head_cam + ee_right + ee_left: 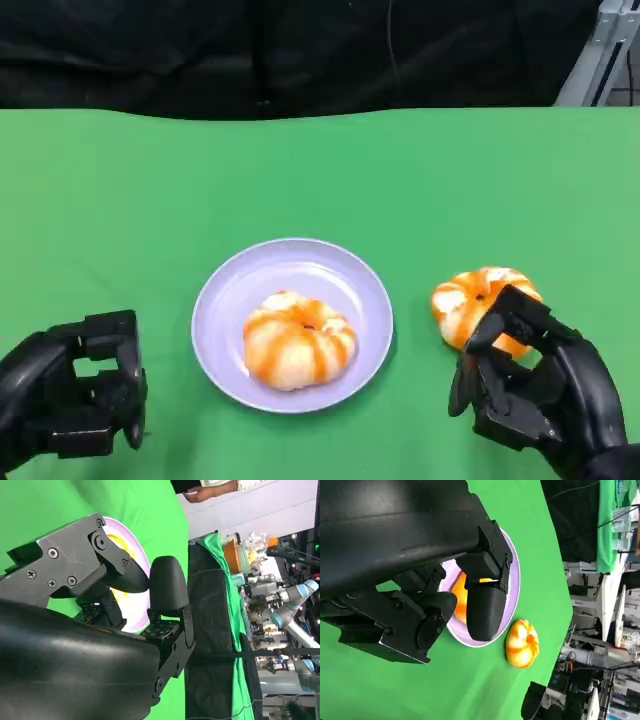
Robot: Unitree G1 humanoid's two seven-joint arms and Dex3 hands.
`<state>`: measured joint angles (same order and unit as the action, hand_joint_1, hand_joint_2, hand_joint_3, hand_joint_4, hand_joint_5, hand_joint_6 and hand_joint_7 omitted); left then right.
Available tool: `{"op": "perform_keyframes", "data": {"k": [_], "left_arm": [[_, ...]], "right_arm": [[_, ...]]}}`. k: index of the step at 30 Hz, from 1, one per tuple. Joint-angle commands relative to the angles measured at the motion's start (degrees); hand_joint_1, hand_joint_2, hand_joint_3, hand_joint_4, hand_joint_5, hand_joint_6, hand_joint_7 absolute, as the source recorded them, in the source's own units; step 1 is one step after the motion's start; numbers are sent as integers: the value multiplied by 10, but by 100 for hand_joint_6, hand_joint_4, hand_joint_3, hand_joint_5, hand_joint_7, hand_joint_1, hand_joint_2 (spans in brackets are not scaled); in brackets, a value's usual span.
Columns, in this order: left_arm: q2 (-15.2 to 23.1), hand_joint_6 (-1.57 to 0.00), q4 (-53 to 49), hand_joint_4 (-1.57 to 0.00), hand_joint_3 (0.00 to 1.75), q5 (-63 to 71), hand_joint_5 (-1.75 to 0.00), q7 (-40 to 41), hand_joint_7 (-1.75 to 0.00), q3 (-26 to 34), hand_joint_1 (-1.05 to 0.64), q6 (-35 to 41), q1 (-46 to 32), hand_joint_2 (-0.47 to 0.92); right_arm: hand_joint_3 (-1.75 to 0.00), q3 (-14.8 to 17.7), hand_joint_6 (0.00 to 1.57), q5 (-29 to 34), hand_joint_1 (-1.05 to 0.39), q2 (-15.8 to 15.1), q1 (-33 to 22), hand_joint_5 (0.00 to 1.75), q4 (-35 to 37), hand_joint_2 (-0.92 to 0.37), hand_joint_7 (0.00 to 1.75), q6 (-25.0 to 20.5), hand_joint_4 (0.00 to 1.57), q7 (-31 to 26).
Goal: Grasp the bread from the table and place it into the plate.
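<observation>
Nearest, at lower left of the head view: left hand (75, 395), held clearly above the green table (120, 200), fingers curled inward, nothing held. In the left wrist view, same hand (445, 605) with fingers (485, 610) bent, no object between them.

At lower right: right hand (535, 385), fingers (505, 315) in the air above the table, overlapping the near side of a bread (478, 300) in view, not touching it. Bread lying on the table, just right of the plate (220, 300), apart from its rim. The fingers neither grip the bread nor rest against it; bread not lifted. In the right wrist view, right hand (100, 610) with fingers (167, 585) nearly closed; bread hidden behind the hand there.

Mid-table: lavender plate, round, upright, centred between the hands. Second bread (298, 340) lying inside the plate, toward its near half, orange-and-white striped, ring-shaped. Left wrist view confirms: plate (512, 600) with bread partly hidden behind the fingers, and the outside bread (522, 644) on the cloth just beside the rim, not touching.

Far: table edge, then black backdrop (300, 50). Metal frame (600, 50) at upper right. In the right wrist view, a person's hand (200, 492) beyond the table.
</observation>
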<state>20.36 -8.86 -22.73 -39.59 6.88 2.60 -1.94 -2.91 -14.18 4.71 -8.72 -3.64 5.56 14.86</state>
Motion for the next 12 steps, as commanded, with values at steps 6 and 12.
{"op": "perform_keyframes", "data": {"k": [6,12], "left_arm": [[-3,-71,21,-87,116,14,-175,14,-175,3,11,5,-9,68],[-7,-71,29,-86,116,19,-175,13,-175,1,11,0,-13,67]], "right_arm": [[-121,6,63,-2,-8,-5,1,175,-7,-58,170,1,85,-4],[-120,8,63,-6,-10,-8,0,175,-8,-57,170,1,84,1]]}}
